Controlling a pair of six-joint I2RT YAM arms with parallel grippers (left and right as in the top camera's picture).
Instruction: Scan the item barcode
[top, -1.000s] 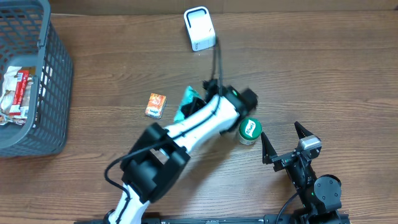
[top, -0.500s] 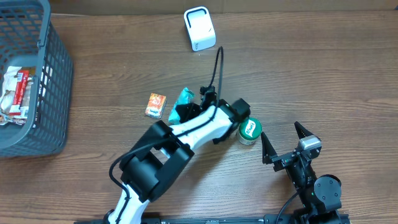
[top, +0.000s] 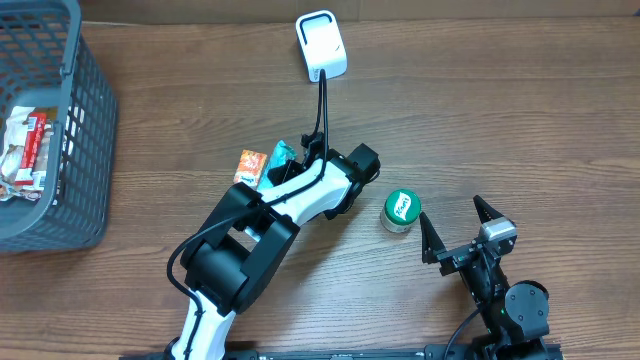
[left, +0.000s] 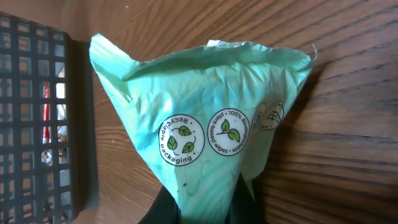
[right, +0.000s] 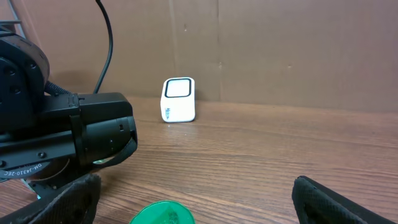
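Left arm has swung left, carrying the pouch away from the green-lidded round tub (top: 402, 208).
Nearest, the right gripper (top: 450, 211) stands spread wide. Farther in, the left gripper (top: 292, 170) pinches the narrow end of the pale green crinkled plastic pouch (left: 205, 130) just beside the small orange packet (top: 250, 166), its long axis in line with the fingers and its wide end pointing left.

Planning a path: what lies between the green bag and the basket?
A small orange packet, close beside the green bag; from there to the basket the table is bare. The overhead view shows it.
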